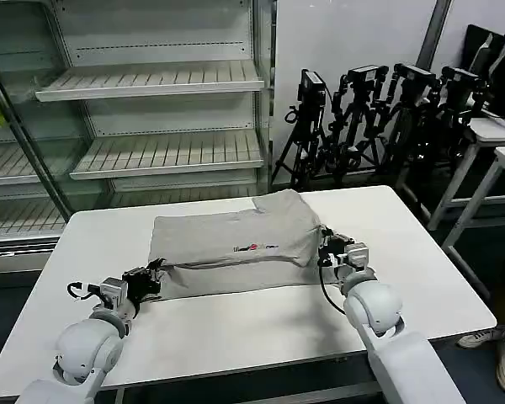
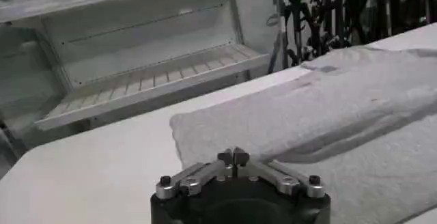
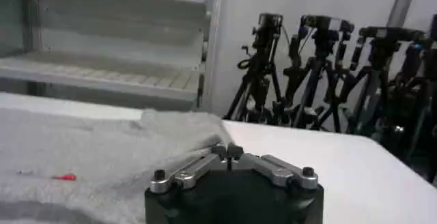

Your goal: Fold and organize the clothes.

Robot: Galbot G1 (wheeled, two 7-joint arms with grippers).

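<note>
A light grey T-shirt (image 1: 231, 244) lies partly folded at the centre of the white table (image 1: 236, 328). The left gripper (image 1: 154, 276) sits at its lower-left corner, the right gripper (image 1: 326, 249) at its right edge. Both jaws are closed tip to tip, pinching no visible cloth.

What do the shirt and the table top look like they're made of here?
The T-shirt: soft knit, likely cotton; matte light grey, limp folds, slightly fuzzy surface in the left wrist view. The table: smooth white top, probably laminate or coated board; flat, faint sheen, crisp edge.
</note>
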